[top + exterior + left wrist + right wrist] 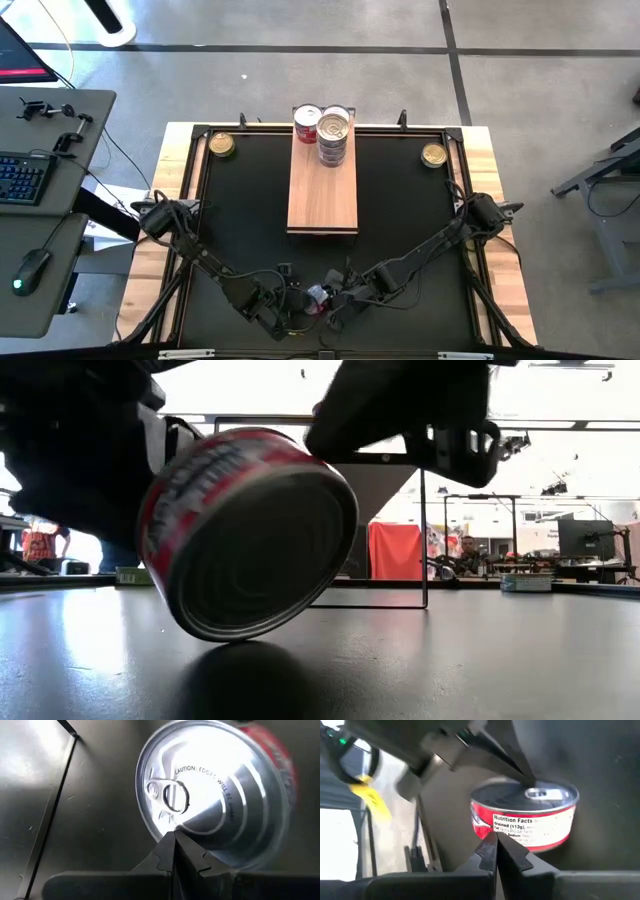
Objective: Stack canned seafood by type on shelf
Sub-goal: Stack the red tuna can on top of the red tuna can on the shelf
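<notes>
A round tin with a red side label (245,530) stands tilted on the black mat near the table's front edge (318,297), resting on its lower rim (215,632). Its silver pull-tab lid (210,795) faces my left gripper (174,837), which is shut at the lid. My right gripper (495,840) is shut at the tin's label. The light-wood shelf (322,195) lies in the middle of the mat. At its far end are a red-labelled tin (307,125) and a stack of silver tins (334,137). My left gripper presses its shut fingertips (522,772) on the tin's lid (175,822), close below the pull tab, slanting down from above. My right gripper touches the tin's red side label (496,826) with its shut fingertips, slanting down. The tin is tipped, with only its lower rim on the mat.
Two gold-lidded tins sit in the mat's far corners, one at the left (221,145) and one at the right (433,155). A raised black frame (460,200) borders the mat. Both arms cross the near part of the mat.
</notes>
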